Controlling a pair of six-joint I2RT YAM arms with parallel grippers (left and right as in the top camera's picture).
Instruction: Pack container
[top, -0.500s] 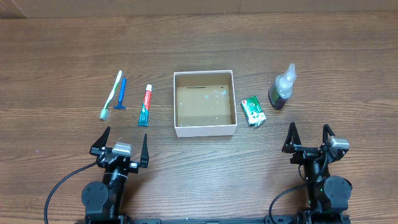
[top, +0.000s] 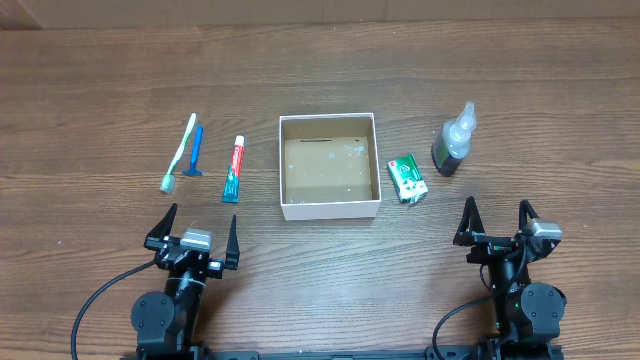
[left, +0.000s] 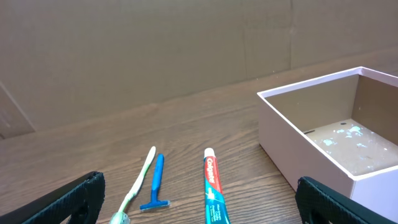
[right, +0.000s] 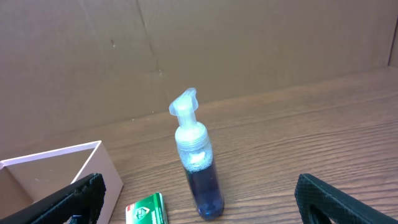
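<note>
Left gripper (top: 200, 226) and right gripper (top: 496, 214) both splayed wide, empty, and that small square white-walled cardboard box (top: 329, 210) looks light, thin, crushable, so I'd pinch its near wall gently.

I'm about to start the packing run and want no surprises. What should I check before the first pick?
1. Container open, nothing inside: ok.
2. Left gripper open and holding nothing: ok.
3. Right gripper open and holding nothing: ok.
4. Toothpaste lies alone, with room around it for the fingers: ok.
5. Toothbrush and razor lie very close side by side; room to grasp one alone: cannot tell.
6. Bottle upright, green packet flat beside the container, both on the right arm's side: ok.
</note>
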